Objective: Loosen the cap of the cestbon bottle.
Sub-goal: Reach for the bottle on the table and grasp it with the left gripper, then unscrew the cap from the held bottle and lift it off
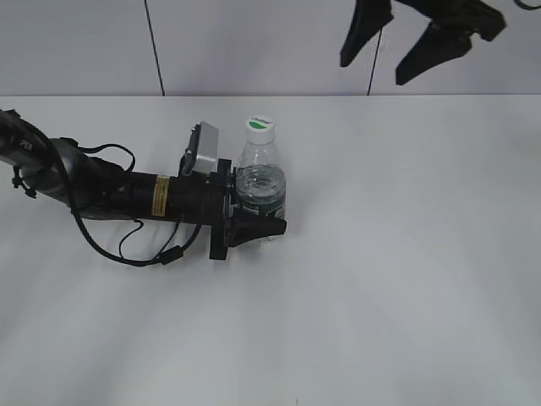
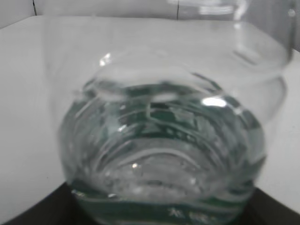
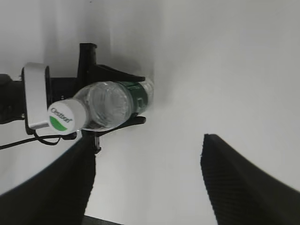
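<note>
Item 1, the cestbon bottle (image 1: 260, 188): I am seeing it standing upright on the white tabletop (image 1: 406, 279), a little left of the middle of the exterior view. It is clear and ribbed, holding water, with a dark green label band low on its body. In the left wrist view the bottle (image 2: 164, 154) is filling nearly the whole picture, blurred by closeness. In the right wrist view I am looking down on the bottle (image 3: 115, 101) from above and to one side.

Item 2, the cap (image 1: 260, 127): white with a green mark on top, it is sitting on the neck of the bottle. The right wrist view is showing the cap (image 3: 67, 115) face-on, green mark toward the lower edge.

Item 3, the left gripper (image 1: 254, 211): it is reaching in from the left of the bottle, lying low over the tabletop, and I am holding the bottle between its black fingers at the label band. One finger (image 3: 117, 75) is pressing each side of the body.

Item 4, the right gripper (image 1: 414, 38): it is hanging high above and to the right of the bottle, well apart from it and from the cap. I am keeping its fingers spread wide, holding nothing; the right wrist view is showing both fingers (image 3: 243, 183) in the foreground, below the bottle in that picture.
</note>
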